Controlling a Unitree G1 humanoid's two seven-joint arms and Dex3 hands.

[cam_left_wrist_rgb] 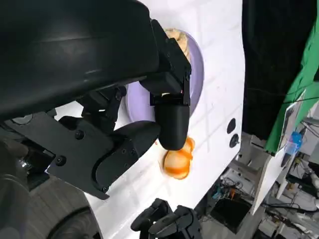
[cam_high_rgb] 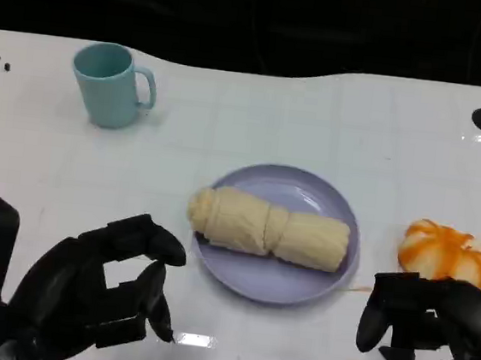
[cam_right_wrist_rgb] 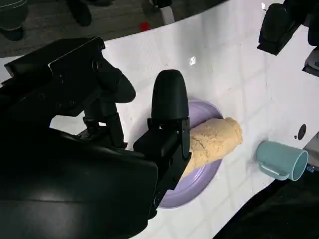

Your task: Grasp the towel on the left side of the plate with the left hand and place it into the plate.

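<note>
White desk [cam_high_rgb: 334, 112] carries a lavender plate [cam_high_rgb: 298, 285], and the rolled cream towel [cam_high_rgb: 270, 226] lies across it. Left hand [cam_high_rgb: 95, 298] sits beside the plate, fingers nearly closed, holding nothing; right hand [cam_high_rgb: 430, 337] likewise.

1. I see the towel [cam_high_rgb: 268, 226] lying in the plate [cam_high_rgb: 281, 286], at the middle of the table [cam_high_rgb: 229, 127].
2. The cup [cam_high_rgb: 108, 84] stands behind the plate, well to its left.
3. The bun [cam_high_rgb: 446, 251] sits near the plate's right side, apart from it.
4. My left hand [cam_high_rgb: 95, 294] is before the plate on its left; my right hand [cam_high_rgb: 431, 333] is just before the bun.
</note>
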